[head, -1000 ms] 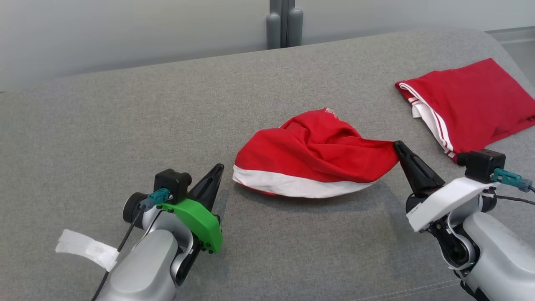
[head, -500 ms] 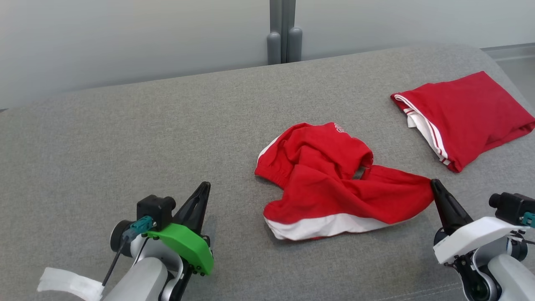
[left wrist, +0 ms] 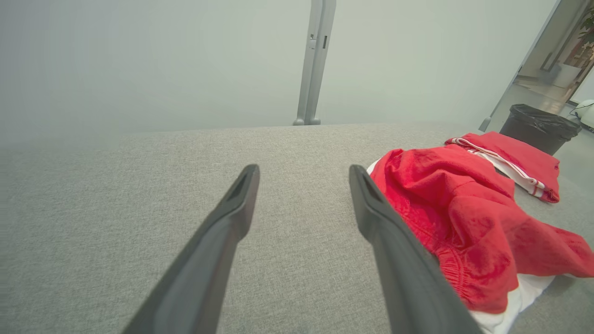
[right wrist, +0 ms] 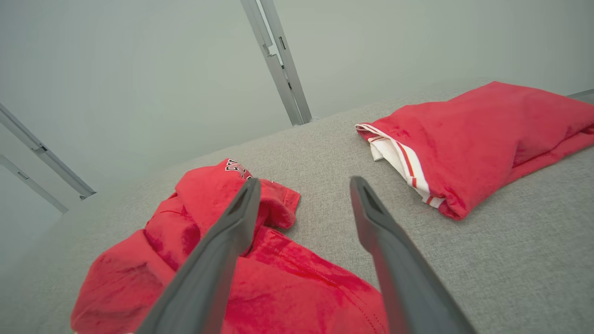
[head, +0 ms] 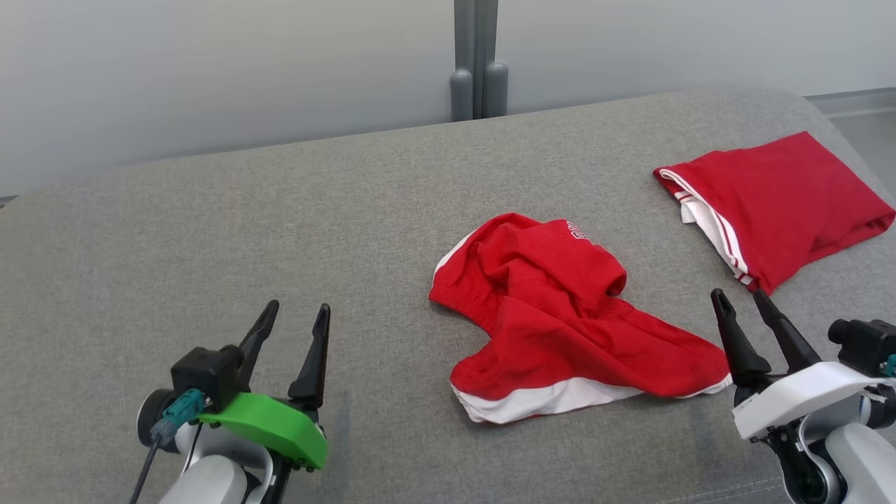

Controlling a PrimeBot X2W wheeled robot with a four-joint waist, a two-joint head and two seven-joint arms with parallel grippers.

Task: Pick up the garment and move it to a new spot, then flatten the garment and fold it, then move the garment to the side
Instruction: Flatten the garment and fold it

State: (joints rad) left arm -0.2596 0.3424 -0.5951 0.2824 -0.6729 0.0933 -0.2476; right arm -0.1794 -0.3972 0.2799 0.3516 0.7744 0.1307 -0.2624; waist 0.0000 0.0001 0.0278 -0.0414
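Fingers [head: 313, 353] of both arms parted, forward.

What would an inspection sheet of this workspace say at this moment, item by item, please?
surface: grey fabric surface, even, no stain seen.
job's things: crumpled red garment with white hem, in a heap near the middle, neither flattened nor folded.
clutter: folded red garment at the far right, apart from the heap.
grippers: left pincer open, empty, apart from the heap's left end; right pincer open, empty, at the heap's right end.
cables: dark cable with a teal plug at the left wrist.
surroundings: pale wall and grey post behind; black bin beyond the surface.
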